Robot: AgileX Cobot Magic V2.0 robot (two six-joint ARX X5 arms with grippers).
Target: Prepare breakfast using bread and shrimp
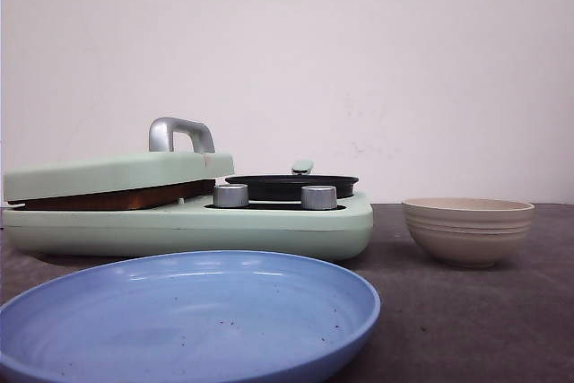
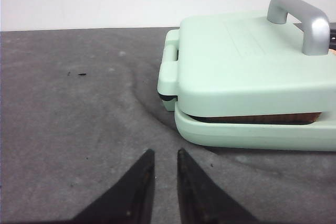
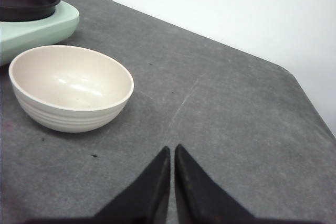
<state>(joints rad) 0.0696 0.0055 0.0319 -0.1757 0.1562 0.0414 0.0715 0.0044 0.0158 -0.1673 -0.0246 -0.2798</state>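
The pale green breakfast maker (image 1: 269, 221) stands at the left. Its handled lid (image 1: 117, 172) is down. A brown crust edge of the bread (image 1: 117, 196) shows in the slit under the lid, also in the left wrist view (image 2: 257, 118); the rest is hidden. A black pan (image 1: 291, 186) sits on the maker's right half. No shrimp is in view. My left gripper (image 2: 165, 153) hovers over bare table just left of the maker, empty, its jaws a narrow gap apart. My right gripper (image 3: 172, 149) is shut and empty, right of the beige bowl (image 3: 71, 85).
A blue plate (image 1: 188, 311) lies in front of the maker, nearest the camera. The beige bowl (image 1: 468, 229) is empty, right of the maker. Two silver knobs (image 1: 230, 195) sit on the maker's front. The grey table's right edge (image 3: 310, 103) is well away from my right gripper.
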